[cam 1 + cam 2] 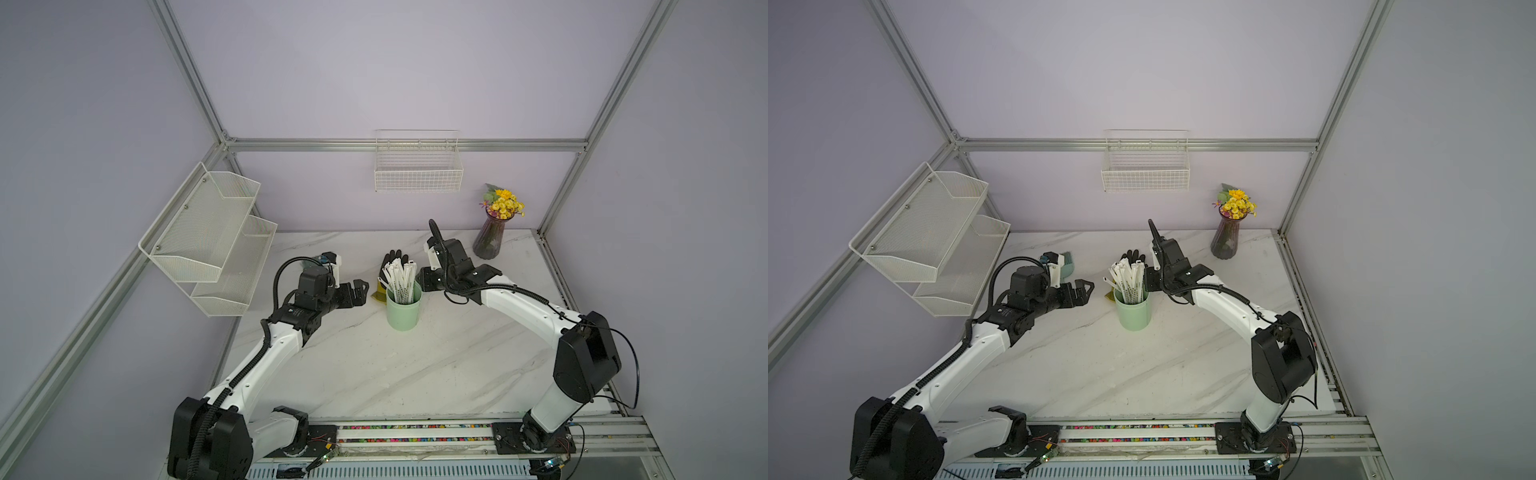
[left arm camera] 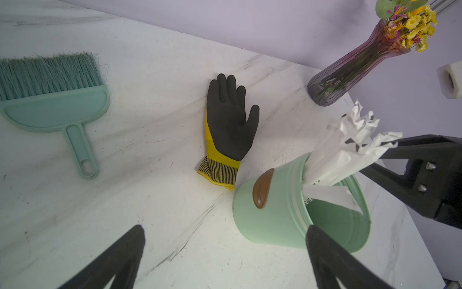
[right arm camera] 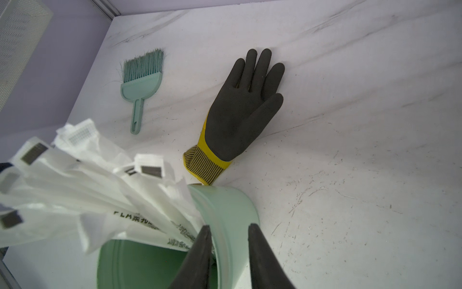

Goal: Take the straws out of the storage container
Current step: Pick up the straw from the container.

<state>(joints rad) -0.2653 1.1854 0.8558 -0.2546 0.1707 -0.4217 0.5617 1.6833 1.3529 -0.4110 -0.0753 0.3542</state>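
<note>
The storage container [image 1: 403, 316] is a pale mint-green cup standing upright mid-table, and also shows in a top view [image 1: 1133, 316]. Several white paper-wrapped straws [image 1: 399, 276] stand in it, fanning out above the rim. My right gripper [image 3: 228, 226] is at the cup's right rim, partly open next to the straws [image 3: 87, 185]. My left gripper [image 2: 225, 229] hangs open left of the cup [image 2: 275, 222], holding nothing. It does not touch the cup or the straws [image 2: 345, 150].
A black and yellow glove [image 2: 230, 120] lies flat just behind the cup. A mint brush [image 2: 50, 100] lies at the back left and a flower vase [image 1: 490, 237] stands at the back right. A wire basket [image 1: 417, 170] hangs on the back wall and a mesh rack [image 1: 208, 237] on the left wall.
</note>
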